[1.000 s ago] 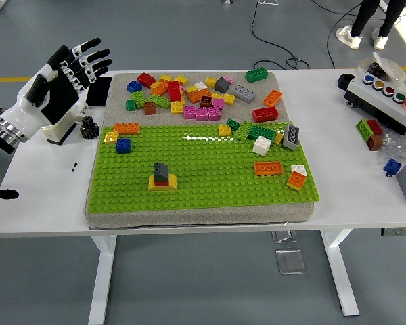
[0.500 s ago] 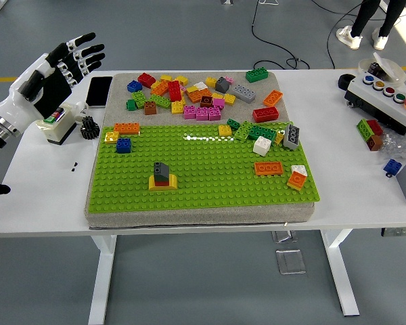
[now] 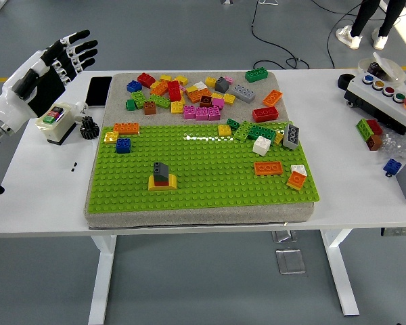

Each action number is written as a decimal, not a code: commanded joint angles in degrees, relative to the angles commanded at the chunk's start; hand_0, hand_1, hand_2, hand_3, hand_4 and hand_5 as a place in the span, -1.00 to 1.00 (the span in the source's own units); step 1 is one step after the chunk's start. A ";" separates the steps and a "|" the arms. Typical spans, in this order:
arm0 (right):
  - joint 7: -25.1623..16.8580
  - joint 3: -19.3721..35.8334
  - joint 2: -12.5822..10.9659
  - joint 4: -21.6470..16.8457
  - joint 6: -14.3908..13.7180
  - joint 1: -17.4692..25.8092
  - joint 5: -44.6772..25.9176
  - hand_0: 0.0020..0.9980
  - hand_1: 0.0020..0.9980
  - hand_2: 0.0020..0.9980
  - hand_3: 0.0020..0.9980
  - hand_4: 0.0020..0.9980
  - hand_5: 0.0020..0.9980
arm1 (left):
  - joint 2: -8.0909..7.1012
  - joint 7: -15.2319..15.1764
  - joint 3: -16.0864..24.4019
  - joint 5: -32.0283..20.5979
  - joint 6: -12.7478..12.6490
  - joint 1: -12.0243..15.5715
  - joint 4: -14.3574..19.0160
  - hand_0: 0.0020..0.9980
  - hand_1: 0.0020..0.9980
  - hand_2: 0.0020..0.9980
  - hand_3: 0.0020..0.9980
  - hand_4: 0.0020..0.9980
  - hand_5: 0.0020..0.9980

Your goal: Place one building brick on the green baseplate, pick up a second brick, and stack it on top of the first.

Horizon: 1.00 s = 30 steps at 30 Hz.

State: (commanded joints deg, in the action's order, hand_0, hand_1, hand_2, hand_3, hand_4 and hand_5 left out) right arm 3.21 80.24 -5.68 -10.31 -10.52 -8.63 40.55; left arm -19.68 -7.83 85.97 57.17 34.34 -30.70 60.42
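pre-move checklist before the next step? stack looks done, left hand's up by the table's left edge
1. Stack: grey brick sits on dark red brick on yellow brick on green baseplate: ok.
2. Left hand empty, fingers spread: ok.
3. Left hand off the baseplate, above the table's left edge: ok.
4. Small box and phone lie under that hand's path: not ok.
5. Right hand: not in view, cannot tell.
6. Grey brick fully seated: cannot tell.

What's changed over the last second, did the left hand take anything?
The left hand drew back up and left, off the table's edge, fingers spread and empty, uncovering the small button box. The grey brick on the dark red brick, the yellow brick and the green baseplate stayed put.
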 joint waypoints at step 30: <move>-0.55 -0.09 1.15 0.00 -0.95 0.59 0.67 0.46 0.28 0.37 0.24 0.85 -0.05 | -0.24 0.00 -0.43 2.69 0.03 2.84 2.06 1.00 0.93 0.85 0.91 1.00 0.51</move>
State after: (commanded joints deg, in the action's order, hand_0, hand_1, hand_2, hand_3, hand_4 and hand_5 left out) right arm 2.65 80.15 -4.54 -10.31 -11.47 -8.05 41.22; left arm -19.92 -7.83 85.54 59.86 34.37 -27.86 62.48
